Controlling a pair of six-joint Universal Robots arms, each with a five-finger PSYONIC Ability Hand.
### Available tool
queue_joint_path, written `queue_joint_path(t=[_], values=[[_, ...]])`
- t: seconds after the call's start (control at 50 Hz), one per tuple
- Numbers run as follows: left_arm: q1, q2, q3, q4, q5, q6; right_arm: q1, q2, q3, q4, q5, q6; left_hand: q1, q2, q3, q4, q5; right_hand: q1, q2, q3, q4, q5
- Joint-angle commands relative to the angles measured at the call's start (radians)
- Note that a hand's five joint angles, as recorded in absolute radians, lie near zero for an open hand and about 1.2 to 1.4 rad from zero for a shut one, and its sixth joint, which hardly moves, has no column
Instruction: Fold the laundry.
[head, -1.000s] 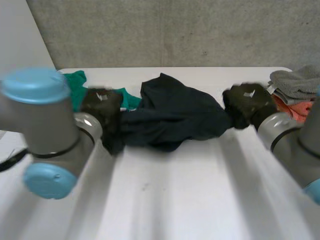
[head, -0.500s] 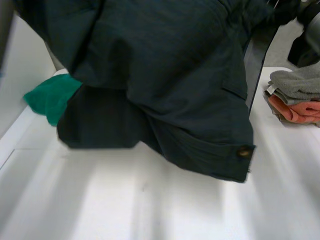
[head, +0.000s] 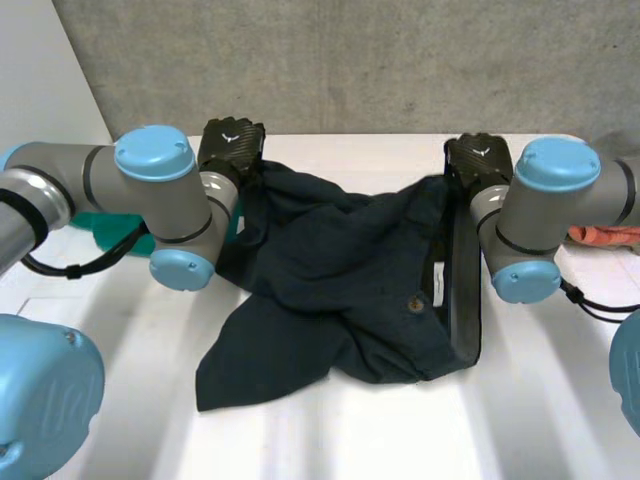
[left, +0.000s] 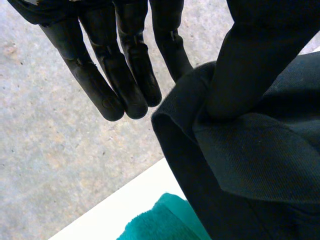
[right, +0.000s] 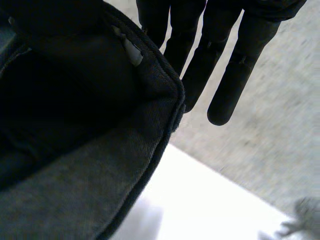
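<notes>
A dark navy garment (head: 340, 290) with a button and waistband lies spread and rumpled across the table's middle. My left hand (head: 232, 148) is at its far left corner. In the left wrist view the thumb (left: 250, 60) presses the cloth (left: 260, 165) against a straight finger (left: 167, 40), while the other fingers stand clear beside it. My right hand (head: 478, 160) is at the far right corner, on the waistband end. In the right wrist view that waistband corner (right: 125, 150) is held up against the straight fingers (right: 235, 75), with the thumb hidden behind the cloth.
A green cloth (head: 110, 232) lies at the table's left behind my left arm, also under the garment's edge (left: 165, 220). Folded orange cloth (head: 600, 235) sits at the far right. A concrete wall (head: 350, 60) stands behind the white table (head: 330, 440).
The garment was bunched between the hands, then flung up in front of the camera. It now lies spread on the table, with both hands lowered at its far corners.
</notes>
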Motion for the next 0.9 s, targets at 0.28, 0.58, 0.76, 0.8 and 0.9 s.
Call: queue_joint_path(t=[0.28,0.58,0.76,0.8,0.9], values=[[-0.019,0.211,-0.137,0.034,-0.027,-0.015,-0.077,0.009,-0.239,0.334,-0.042,-0.064,-0.78,-0.789,-0.792,-0.793,-0.792,-0.984,-1.002,-1.013,-1.023,-1.021],[-0.112,0.72,-0.726,-0.212,0.064,-0.058,-0.165,-0.6,0.314,0.674,-0.333,-0.36,-0.78,-0.789,-0.792,-0.793,-0.792,-0.814,-0.832,-0.844,-0.853,-0.851],[-0.129,0.809,-0.94,-0.429,0.179,-0.107,-0.221,-0.765,0.655,0.87,-0.522,-0.56,-0.383,-0.392,-0.395,-0.396,-0.395,-0.408,-0.427,-0.438,-0.448,-0.446],[-0.135,0.805,-0.983,-0.459,0.19,-0.105,-0.228,-0.772,0.747,0.888,-0.559,-0.622,-0.33,-0.339,-0.342,-0.343,-0.342,-0.253,-0.272,-0.283,-0.292,-0.291],[-0.148,0.734,-1.029,-0.44,0.2,-0.105,-0.247,-0.734,0.861,0.818,-0.605,-0.722,-0.333,-0.342,-0.345,-0.346,-0.345,-0.091,-0.11,-0.121,-0.13,-0.129]])
